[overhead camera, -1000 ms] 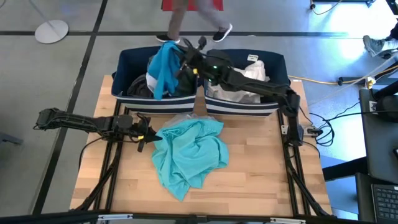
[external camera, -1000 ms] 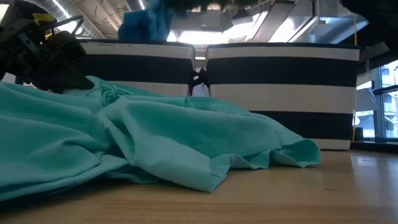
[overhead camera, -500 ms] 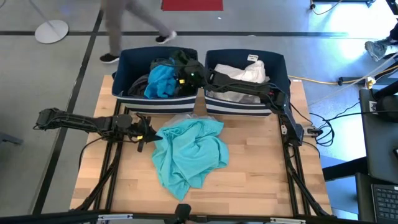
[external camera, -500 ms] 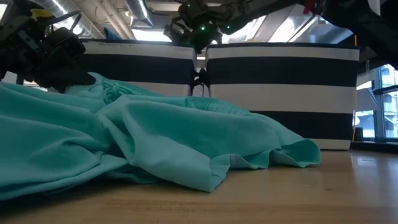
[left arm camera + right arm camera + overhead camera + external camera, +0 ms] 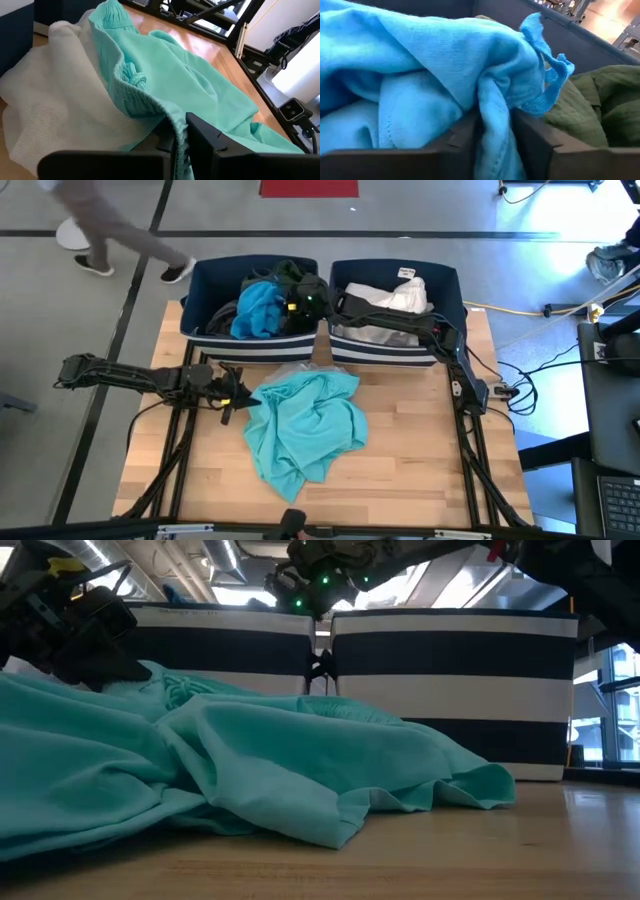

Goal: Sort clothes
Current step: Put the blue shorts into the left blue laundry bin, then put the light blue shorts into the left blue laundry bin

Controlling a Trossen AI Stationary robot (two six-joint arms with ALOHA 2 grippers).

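High view: right end effector (image 5: 292,300) pinches blue garment (image 5: 255,310) inside left bin (image 5: 200,275); left end effector (image 5: 232,395) grips turquoise shirt's (image 5: 305,430) edge.

A light wooden table (image 5: 420,470) carries two navy bins with white stripes, the left bin (image 5: 205,340) and the right bin (image 5: 400,350), side by side along its far edge. In front of them, a crumpled turquoise garment (image 5: 300,425) lies spread mid-table, overlapping a pale white mesh garment (image 5: 55,125).
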